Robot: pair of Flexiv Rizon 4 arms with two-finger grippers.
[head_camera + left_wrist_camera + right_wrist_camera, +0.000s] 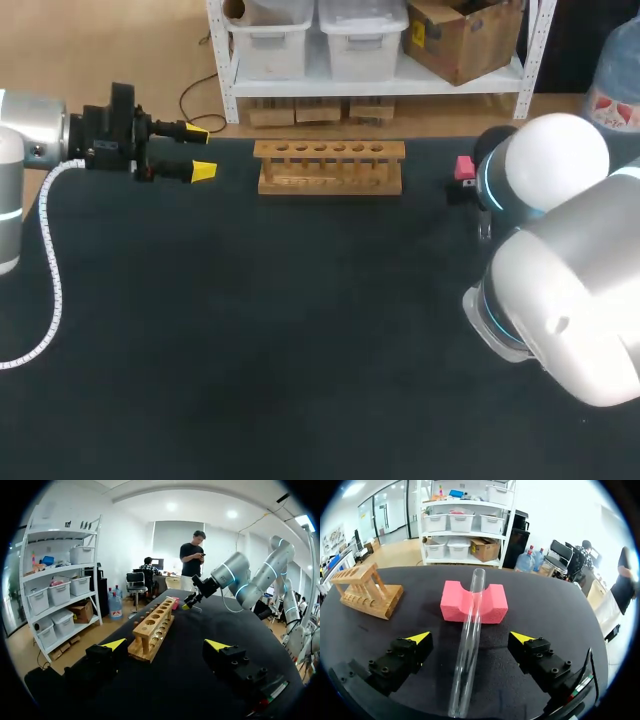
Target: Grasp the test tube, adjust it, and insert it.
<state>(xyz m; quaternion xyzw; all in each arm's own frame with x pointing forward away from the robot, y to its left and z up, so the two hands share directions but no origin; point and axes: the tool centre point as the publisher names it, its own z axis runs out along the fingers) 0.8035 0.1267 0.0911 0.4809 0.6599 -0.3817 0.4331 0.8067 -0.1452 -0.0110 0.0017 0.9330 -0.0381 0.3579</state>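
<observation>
**Test tube lies between the right end effector's open fingers, not gripped**

The test tube (468,645) is clear glass. It lies lengthwise between the two fingers of the right end effector (470,638). Its far end rests in the groove of a pink foam block (492,605) just ahead of the fingers, and its near end points back towards the wrist. The right end effector is spread wide, with a yellow tip on either side of the tube, both apart from the glass, so it has hold of nothing.

The wooden rack (366,590) stands on the black table (300,330), off to one side of the right end effector and further out than the foam block. Its row of round holes faces up.

The left end effector (200,150) hangs above the table near the other end of the rack. It points along the rack's length with the rack just ahead of it. Its fingers are also wide apart and hold nothing.
</observation>
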